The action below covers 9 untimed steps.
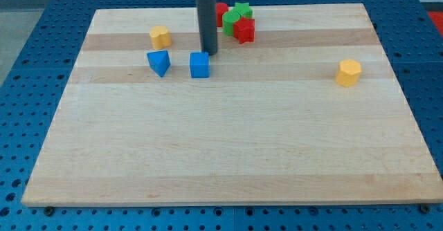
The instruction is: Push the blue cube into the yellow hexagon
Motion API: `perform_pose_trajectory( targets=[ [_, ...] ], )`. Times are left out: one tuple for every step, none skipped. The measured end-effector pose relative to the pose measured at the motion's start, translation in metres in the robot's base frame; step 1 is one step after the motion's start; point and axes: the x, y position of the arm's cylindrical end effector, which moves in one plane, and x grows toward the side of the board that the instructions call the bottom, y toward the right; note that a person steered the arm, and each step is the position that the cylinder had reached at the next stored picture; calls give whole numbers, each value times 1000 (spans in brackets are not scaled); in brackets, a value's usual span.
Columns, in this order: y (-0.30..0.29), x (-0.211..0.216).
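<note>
Camera view: my tip just behind blue cube (wooden board).

On the wooden board I count eight blocks in all. Blue: two, one blue cube and one blue triangular block. Yellow: two, one yellow hexagon at the view's right, one smaller yellow block at the view's left, shape unclear. Red: two, one red block, one red block half hidden behind my rod. Green: two green blocks.
</note>
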Motion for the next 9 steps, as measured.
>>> perform_pose_trajectory(
  targets=[
    [-49, 5],
    [-55, 38],
    [-23, 45],
    [29, 46],
    [74, 46],
    [31, 47],
    [16, 60],
    [49, 73],
    [93, 82]
  ],
)
